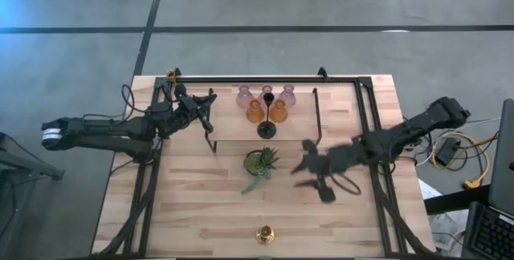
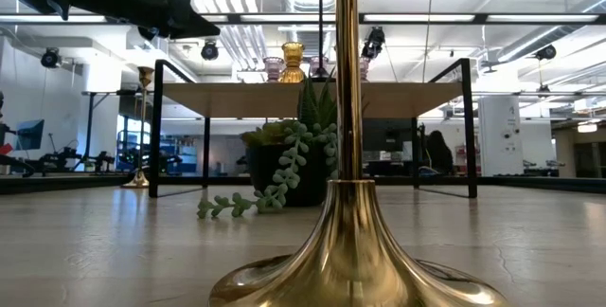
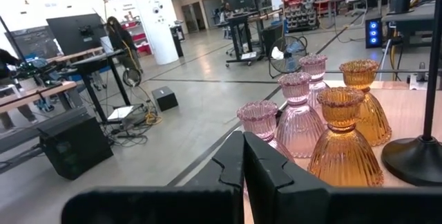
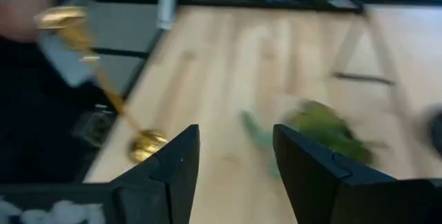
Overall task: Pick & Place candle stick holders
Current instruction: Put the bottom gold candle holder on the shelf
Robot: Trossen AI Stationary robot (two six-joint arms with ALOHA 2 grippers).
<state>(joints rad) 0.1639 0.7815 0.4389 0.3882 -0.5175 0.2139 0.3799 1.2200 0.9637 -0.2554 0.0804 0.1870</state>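
The potted plant (image 1: 261,164) at the table's middle serves as landmark; the right gripper (image 1: 309,166) sweeps in just beside it, on the right arm's side, its fingers apart and holding nothing, and to my eye it is reaching for the brass holder (image 1: 264,233) that stands alone well short of the plant, near the table's front edge; that approach should slow before the slim stem, come level with the fingers either side of it, and close low enough that the tall stem does not tip. Beyond the plant, on the raised shelf (image 1: 337,99), stand three pink holders (image 1: 244,95), two amber holders (image 1: 254,112) and the black holder (image 1: 267,125), close together. The left gripper (image 1: 202,109) waits by the shelf's left end, fingers together on nothing. The low view alone shows the flared base of the brass holder (image 2: 358,267) up close and a second brass holder (image 2: 139,127) far off; the left wrist view alone shows the ribbed glass of the pink holders (image 3: 297,117).
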